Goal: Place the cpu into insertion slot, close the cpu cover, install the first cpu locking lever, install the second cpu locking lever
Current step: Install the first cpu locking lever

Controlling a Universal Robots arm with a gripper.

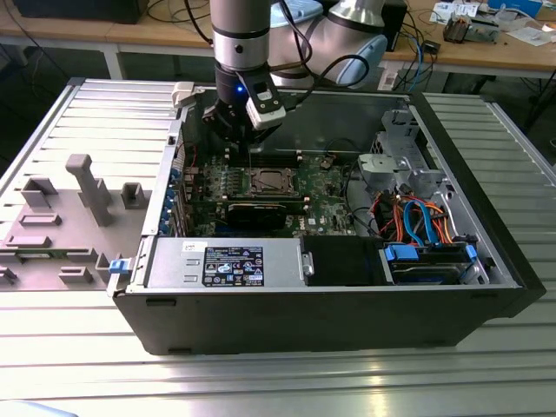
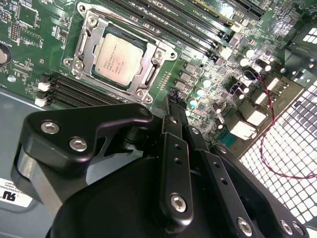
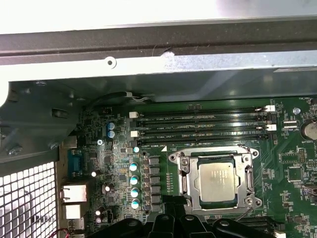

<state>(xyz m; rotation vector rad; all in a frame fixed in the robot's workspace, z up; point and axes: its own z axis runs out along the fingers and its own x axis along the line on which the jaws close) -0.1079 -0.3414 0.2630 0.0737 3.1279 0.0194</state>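
The cpu [image 2: 119, 54] [image 3: 218, 181] lies flat in the insertion slot [image 2: 74, 63] on the green motherboard, silver top up. The cpu cover [image 2: 149, 74] [image 3: 184, 174] is down around the chip, which shows through its window. Thin wire levers run along the socket's edges; whether they are latched I cannot tell. My gripper [image 2: 174, 99] [image 3: 172, 201] hovers just beside the socket, above the board, fingers shut with nothing between them. In the exterior view the gripper [image 1: 230, 130] hangs inside the open computer case, a little toward the exterior view's left of the cpu [image 1: 267, 182].
Long black memory slots [image 3: 203, 126] flank the socket. The case's rear wall [image 3: 163, 64] and perforated panel [image 2: 292, 153] stand close by. A power supply [image 1: 226, 263], drive cage [image 1: 395, 161] and coloured cables [image 1: 417, 217] fill the case. Grey fixtures [image 1: 87, 187] stand outside it.
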